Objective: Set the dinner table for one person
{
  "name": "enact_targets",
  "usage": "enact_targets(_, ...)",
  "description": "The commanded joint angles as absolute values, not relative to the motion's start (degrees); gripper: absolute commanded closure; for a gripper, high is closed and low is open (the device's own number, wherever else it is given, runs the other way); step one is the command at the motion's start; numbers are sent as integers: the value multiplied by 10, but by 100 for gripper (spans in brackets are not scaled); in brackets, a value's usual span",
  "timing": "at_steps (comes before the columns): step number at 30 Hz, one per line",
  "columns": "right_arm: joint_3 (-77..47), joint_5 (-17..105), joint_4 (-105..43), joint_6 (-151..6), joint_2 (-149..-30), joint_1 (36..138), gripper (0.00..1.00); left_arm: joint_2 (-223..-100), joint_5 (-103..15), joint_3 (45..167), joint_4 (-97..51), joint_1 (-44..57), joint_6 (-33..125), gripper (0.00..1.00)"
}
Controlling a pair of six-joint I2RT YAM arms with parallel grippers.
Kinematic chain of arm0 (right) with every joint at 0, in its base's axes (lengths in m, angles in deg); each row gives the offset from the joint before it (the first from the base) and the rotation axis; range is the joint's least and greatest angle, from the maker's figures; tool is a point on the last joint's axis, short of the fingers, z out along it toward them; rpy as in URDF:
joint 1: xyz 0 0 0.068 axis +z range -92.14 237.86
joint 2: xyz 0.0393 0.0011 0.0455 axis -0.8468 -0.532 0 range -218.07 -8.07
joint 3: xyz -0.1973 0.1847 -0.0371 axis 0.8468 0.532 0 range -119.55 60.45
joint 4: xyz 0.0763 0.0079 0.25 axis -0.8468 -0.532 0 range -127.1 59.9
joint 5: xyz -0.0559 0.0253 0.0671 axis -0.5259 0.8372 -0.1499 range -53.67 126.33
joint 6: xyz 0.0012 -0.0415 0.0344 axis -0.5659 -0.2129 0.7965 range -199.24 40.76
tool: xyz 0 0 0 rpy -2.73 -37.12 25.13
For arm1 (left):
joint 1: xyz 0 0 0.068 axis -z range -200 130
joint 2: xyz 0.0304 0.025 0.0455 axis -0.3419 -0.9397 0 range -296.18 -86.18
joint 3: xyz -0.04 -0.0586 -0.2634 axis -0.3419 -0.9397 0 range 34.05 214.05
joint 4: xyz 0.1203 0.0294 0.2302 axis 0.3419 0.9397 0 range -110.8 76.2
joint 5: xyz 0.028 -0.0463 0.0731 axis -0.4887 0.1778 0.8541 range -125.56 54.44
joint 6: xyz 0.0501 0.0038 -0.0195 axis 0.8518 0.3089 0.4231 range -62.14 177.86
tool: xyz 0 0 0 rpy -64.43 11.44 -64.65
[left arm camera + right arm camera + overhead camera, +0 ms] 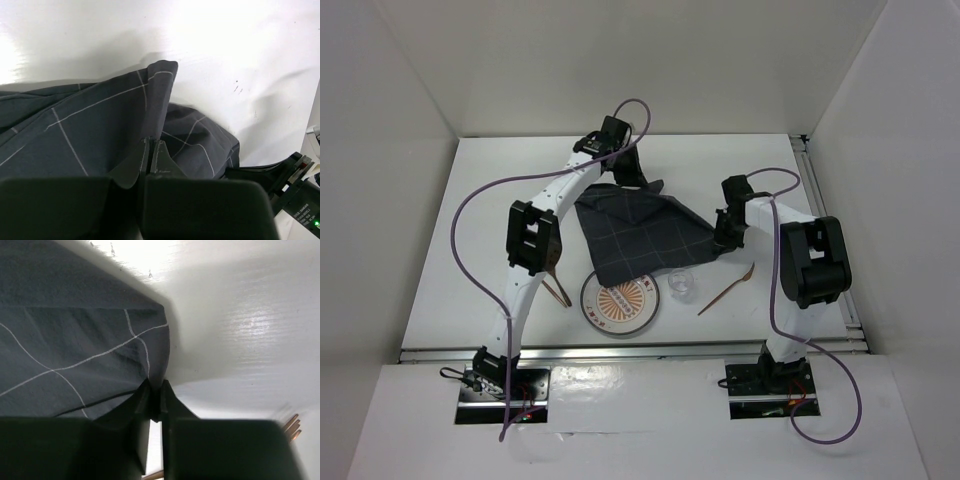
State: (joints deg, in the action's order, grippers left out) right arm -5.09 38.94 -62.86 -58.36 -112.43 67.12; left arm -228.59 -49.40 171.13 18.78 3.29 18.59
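Observation:
The dinner table (pixel 470 250) is a white tabletop. A dark navy grid-lined cloth (pixel 635 238) lies on it, stretched between both grippers. My left gripper (pixel 633 177) is shut on the cloth's far corner; the cloth (pixel 100 125) folds over its fingers (pixel 142 155). My right gripper (pixel 724 232) is shut on the cloth's right corner (pixel 155 375). A round plate (pixel 620 303) with an orange pattern sits in front of the cloth, its far rim under the cloth's edge. A small clear glass (pixel 681 284) stands right of the plate. A wooden fork (pixel 728 288) lies further right.
A wooden utensil (pixel 558 288) lies left of the plate, partly under the left arm. A metal rail (pixel 630 350) runs along the near edge and another (pixel 825 235) along the right edge. White walls enclose the table.

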Motion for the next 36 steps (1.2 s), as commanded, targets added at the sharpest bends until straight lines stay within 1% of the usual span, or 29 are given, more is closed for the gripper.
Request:
enact_targets(1,-53,388,-617,-575,-1123,674,92,-2278,-516,1720,169,35,187,100)
enact_targets(2,-58,380,-617,-575,-1123,674,98,-2278,-516,1713,169,35,187,100)
enact_targets(3,-63,372,-622,-575,-1123,674,100,-2271,-522,1713,169,28,187,100)
enact_targets(8,-80,348,-633,-570,-1105,685,100,-2229,-510,1693,169,22,197,100)
enact_targets(12,-108,330,-639,-563,-1081,685,100,-2200,-511,1696,160,-5,197,100)
enact_targets(14,-163,322,-639,-563,-1081,685,100,-2193,-518,1726,160,-17,189,100)
enact_targets(16,-220,317,-646,-558,-1097,685,100,-2169,-550,1731,139,-39,173,100)
enact_targets(17,-283,317,-651,-564,-1097,685,100,-2158,-560,1731,132,-46,173,100)
enact_targets(18,-316,308,-651,-564,-1105,685,100,-2148,-566,1731,125,-51,168,100)
enact_targets(19,-384,302,-651,-569,-1112,685,100,-2122,-567,1736,119,-63,168,100)
enact_targets(20,-417,302,-656,-578,-1112,685,100,-2109,-567,1736,110,-69,168,100)
enact_targets(22,-478,289,-656,-583,-1112,685,100,-2082,-574,1742,99,-99,157,100)
enact_targets(23,-528,289,-650,-588,-1112,685,100,-2055,-581,1742,85,-111,151,100)
enact_targets(25,-570,297,-635,-595,-1096,685,100,-2029,-597,1742,79,-150,138,100)
enact_targets(28,-570,308,-617,-600,-1051,695,100,-1968,-610,1721,73,-186,132,100)
enact_targets(30,-544,308,-610,-600,-1023,702,100,-1913,-595,1688,83,-191,146,100)
enact_targets(31,-533,308,-603,-600,-991,702,100,-1894,-576,1676,83,-191,159,100)
enact_targets(32,-498,308,-593,-608,-972,716,100,-1874,-570,1642,90,-191,159,100)
enact_targets(33,-478,303,-582,-616,-953,724,100,-1836,-570,1626,90,-191,159,100)
enact_targets(34,-461,303,-574,-628,-915,732,100,-1818,-564,1610,105,-191,166,100)
enact_targets(36,-431,288,-580,-633,-887,751,100,-1782,-564,1561,112,-191,172,100)
